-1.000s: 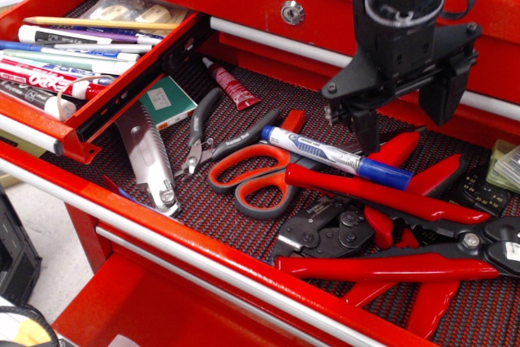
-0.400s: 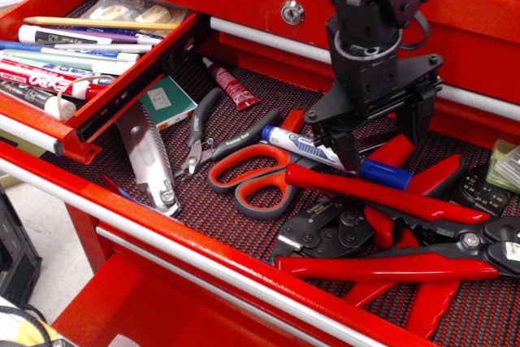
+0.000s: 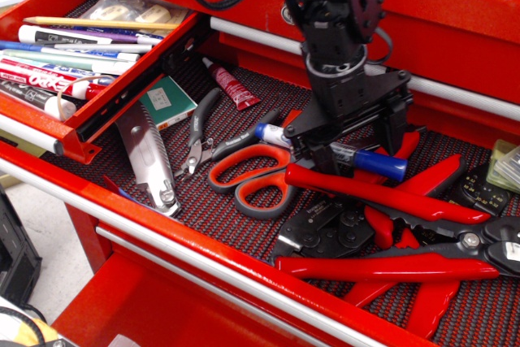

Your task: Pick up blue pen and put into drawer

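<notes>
The black two-fingered gripper [image 3: 351,148] stands wide open, straddling the white-barrelled blue pen [image 3: 370,159]. The pen's long axis runs left-right, crosswise between the jaws.

Blue pen [image 3: 370,158] lies across wide drawer mat [image 3: 244,217], gripper [image 3: 353,140] straddling its middle; scissors [image 3: 248,172] at pen's 8 o'clock; drawer [image 3: 49,132] at 10 o'clock, markers [image 3: 57,71] inside
</notes>
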`<state>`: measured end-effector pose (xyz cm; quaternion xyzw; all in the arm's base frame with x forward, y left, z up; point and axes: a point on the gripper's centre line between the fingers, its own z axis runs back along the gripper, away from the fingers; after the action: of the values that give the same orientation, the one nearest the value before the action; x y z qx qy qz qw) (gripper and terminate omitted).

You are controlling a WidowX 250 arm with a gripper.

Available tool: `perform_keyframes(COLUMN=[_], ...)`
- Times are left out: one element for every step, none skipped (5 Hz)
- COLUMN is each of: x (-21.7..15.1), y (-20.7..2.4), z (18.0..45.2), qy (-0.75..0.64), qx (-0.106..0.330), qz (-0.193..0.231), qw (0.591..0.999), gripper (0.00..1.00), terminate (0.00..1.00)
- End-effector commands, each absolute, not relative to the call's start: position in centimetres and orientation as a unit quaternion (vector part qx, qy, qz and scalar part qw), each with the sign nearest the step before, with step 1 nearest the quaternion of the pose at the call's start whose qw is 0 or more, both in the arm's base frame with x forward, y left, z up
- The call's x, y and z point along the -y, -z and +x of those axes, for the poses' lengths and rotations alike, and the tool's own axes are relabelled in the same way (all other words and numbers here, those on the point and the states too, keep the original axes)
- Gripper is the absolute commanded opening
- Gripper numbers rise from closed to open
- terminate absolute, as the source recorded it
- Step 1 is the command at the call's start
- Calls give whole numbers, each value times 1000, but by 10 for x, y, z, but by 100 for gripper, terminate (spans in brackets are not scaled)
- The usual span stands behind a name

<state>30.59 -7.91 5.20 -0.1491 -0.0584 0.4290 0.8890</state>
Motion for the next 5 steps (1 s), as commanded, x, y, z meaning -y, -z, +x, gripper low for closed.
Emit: perform_keyframes(x=[78, 79, 80, 74, 60], y=[-43, -40, -38, -78, -121], z=[302, 298, 295, 283, 273], qy=[-441, -451, -458, -483, -511], qx=[61, 59, 61, 95, 89], qz=[-155, -154, -150, -85, -19], qw=[882, 877, 874, 866, 855], gripper=[0, 0, 0, 0, 0], terminate=[0, 0, 0, 0, 0])
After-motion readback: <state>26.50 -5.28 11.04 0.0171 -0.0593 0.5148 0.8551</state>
